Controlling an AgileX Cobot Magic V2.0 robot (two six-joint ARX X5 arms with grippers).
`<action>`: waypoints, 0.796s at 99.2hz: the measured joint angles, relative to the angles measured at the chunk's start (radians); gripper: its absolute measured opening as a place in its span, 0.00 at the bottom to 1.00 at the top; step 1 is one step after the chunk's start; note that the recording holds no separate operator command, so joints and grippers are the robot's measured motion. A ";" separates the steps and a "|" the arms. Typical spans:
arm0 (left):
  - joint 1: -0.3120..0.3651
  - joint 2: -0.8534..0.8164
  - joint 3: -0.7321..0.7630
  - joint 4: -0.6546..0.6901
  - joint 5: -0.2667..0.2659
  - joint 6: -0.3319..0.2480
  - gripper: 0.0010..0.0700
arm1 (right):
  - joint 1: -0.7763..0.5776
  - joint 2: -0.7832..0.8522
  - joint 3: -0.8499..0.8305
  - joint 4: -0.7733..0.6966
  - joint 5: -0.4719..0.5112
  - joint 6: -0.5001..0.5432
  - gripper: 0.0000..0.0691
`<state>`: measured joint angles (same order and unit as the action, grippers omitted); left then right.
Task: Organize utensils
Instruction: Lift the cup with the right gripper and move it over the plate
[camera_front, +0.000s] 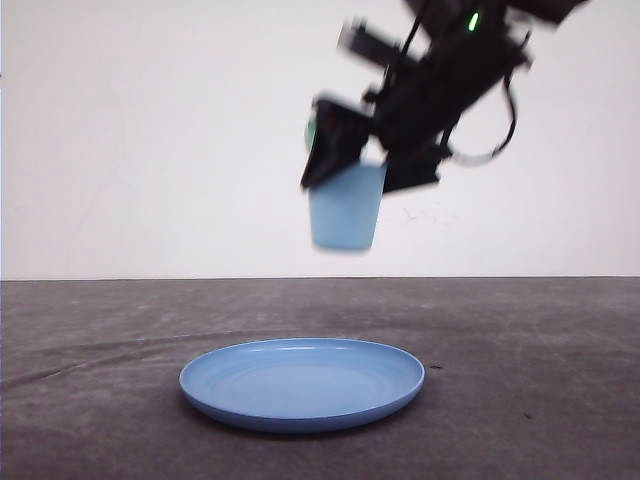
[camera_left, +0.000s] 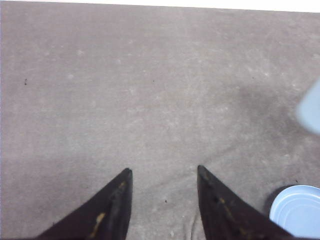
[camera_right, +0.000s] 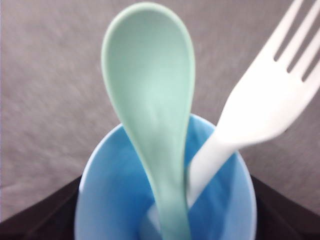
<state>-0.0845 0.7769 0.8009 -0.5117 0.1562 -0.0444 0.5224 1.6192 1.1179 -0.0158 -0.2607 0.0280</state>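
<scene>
Aloft, right gripper (camera_front: 350, 170) clamps cup (camera_right: 165, 200) holding spoon (camera_right: 150, 100), fork (camera_right: 260, 105).

Mint spoon (camera_right: 152, 100), white fork (camera_right: 260, 105), standing in blue cup (camera_right: 107, 200)

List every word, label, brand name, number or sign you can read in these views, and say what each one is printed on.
No readable text in these views.
The cup, spoon, fork and plate are plain, with no print or marks.
The right gripper is motion-blurred; its green light is a lamp, not a sign.
The left gripper shows only yellowish scuffs on its fingers, no letters.
</scene>
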 joint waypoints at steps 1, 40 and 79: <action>0.000 0.000 0.000 0.000 0.000 0.000 0.33 | 0.001 -0.008 0.000 -0.008 0.000 0.001 0.69; 0.000 0.000 0.000 0.007 0.000 0.000 0.33 | 0.109 -0.269 -0.130 -0.149 0.025 0.006 0.69; 0.000 0.000 0.000 0.007 0.000 0.000 0.33 | 0.241 -0.302 -0.338 -0.042 0.078 0.019 0.69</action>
<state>-0.0845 0.7769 0.8009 -0.5045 0.1562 -0.0444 0.7635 1.3170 0.7795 -0.0574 -0.1825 0.0471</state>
